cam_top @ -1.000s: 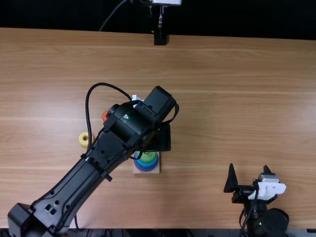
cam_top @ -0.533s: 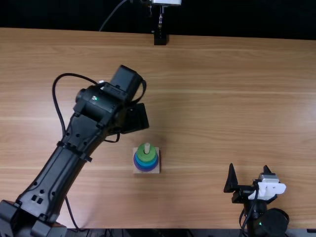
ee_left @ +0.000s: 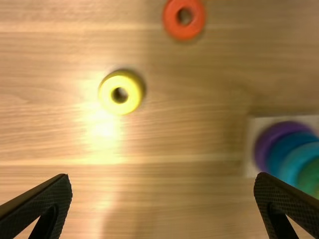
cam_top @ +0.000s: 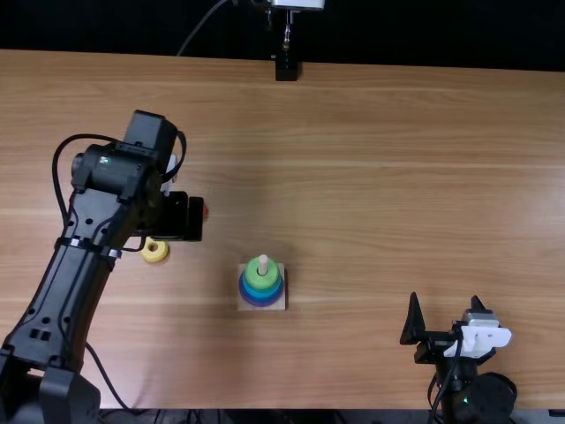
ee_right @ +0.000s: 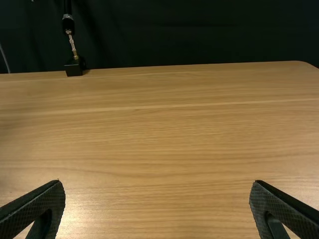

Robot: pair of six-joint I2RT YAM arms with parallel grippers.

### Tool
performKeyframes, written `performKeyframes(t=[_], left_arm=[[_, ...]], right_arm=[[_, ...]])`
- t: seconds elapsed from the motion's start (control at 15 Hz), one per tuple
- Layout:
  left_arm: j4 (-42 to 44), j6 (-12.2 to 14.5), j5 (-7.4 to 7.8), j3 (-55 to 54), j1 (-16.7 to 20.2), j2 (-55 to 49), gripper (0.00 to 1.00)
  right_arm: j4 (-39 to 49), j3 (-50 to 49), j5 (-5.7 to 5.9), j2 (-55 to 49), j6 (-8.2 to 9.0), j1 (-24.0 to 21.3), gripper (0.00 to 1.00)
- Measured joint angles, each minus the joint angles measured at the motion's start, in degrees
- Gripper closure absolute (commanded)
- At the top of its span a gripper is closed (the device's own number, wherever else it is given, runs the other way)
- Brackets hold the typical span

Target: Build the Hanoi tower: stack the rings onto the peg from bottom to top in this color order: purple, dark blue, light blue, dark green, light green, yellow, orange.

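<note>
yellow ring [ee_left: 119,107], our likely next pick, lies on the surface [cam_top: 388,212] ahead of the spread, empty left pincer [ee_left: 162,181], the nearer one, offset away from the stack [cam_top: 261,281].

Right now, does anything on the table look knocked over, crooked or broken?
Nothing stands out. The ring stack sits on its square base with the peg poking out on top, and the loose yellow ring and orange ring lie flat on the table, with no damage visible.
</note>
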Motion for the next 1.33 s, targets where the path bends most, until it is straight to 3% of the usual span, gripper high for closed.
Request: performKeyframes(t=[0.13, 0.27, 0.6, 0.87, 1.33], left_arm=[[1.27, 4.22, -0.09, -3.02, 1.99, 0.02, 0.00], [3.23, 6.67, -0.35, -5.14, 2.64, 0.26, 0.00], [9.42, 8.90, -0.92, -7.72, 3.93, 6.16, 0.00], [13.97, 13.46, -1.25, -10.34, 4.55, 7.69, 0.00], [18.14, 17.42, -1.25, -15.23, 7.56, 11.21, 0.00]], right_arm=[[-0.04, 0.00, 0.00, 0.00, -0.02, -0.02, 0.00], [-0.02, 0.00, 0.02, 0.00, 0.00, -0.02, 0.00], [-0.02, 0.00, 0.00, 0.00, -0.02, -0.02, 0.00], [-0.02, 0.00, 0.00, -0.02, -0.02, 0.00, 0.00], [-0.02, 0.00, -0.02, 0.00, 0.00, -0.02, 0.00]])
